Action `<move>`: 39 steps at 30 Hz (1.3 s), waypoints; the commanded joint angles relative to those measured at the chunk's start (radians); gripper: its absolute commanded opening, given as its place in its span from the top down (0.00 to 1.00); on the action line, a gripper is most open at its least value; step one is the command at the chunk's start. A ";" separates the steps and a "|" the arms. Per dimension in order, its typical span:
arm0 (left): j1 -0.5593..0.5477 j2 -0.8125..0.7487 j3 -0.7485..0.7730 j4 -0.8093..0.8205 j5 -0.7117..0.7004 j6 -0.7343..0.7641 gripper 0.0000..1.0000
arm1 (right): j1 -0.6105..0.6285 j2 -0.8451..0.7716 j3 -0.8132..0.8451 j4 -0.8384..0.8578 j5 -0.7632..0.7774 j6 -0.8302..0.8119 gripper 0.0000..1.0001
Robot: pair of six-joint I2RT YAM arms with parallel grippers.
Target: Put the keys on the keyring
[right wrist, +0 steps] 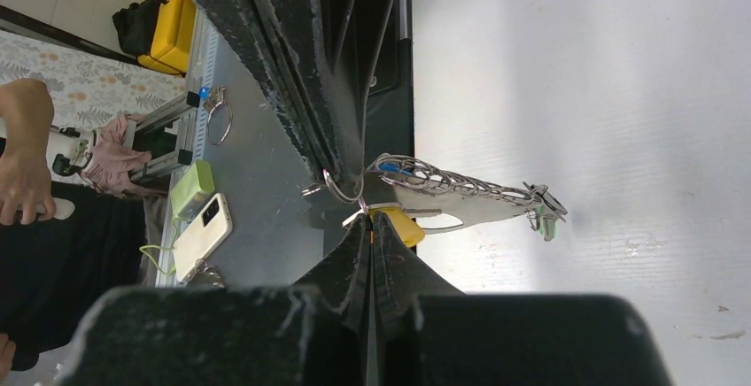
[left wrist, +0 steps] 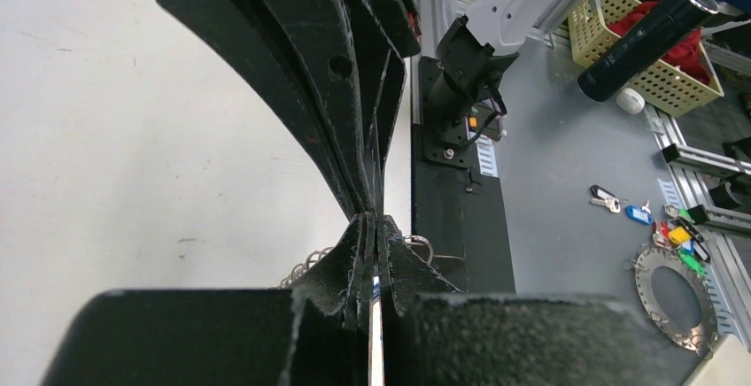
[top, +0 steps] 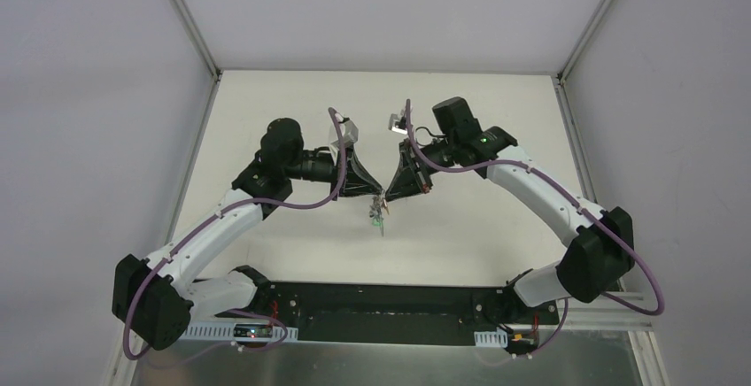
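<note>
White desk (top: 271, 104), pale walls. Above its centre your left gripper (left wrist: 373, 227) pinches the keyring (right wrist: 469, 193) in mid-air. Your right gripper (right wrist: 368, 222) is pressed together at the yellow key (right wrist: 405, 225), its hold unclear. Risk: both pinches look thin, so any pull apart may drop the keyring.

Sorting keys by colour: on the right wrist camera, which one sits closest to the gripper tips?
The silver key with the yellow-orange plastic head; the green-headed key dangles at the pale silver keyring's far end.
</note>
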 commanded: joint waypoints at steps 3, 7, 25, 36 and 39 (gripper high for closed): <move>-0.010 -0.042 0.056 0.030 0.074 0.033 1.00 | 0.028 0.023 0.012 0.017 0.010 -0.031 1.00; -0.011 -0.037 0.055 0.031 0.079 0.034 1.00 | 0.036 0.032 0.026 0.014 0.010 -0.025 1.00; -0.011 -0.031 0.026 0.216 0.065 -0.151 1.00 | -0.030 -0.124 0.034 -0.001 0.011 -0.087 0.69; -0.008 0.008 -0.007 0.412 -0.010 -0.347 1.00 | -0.029 -0.155 0.048 0.063 -0.009 -0.047 0.69; -0.008 0.014 -0.013 0.411 -0.013 -0.349 1.00 | -0.024 -0.147 0.055 0.079 0.006 -0.027 0.69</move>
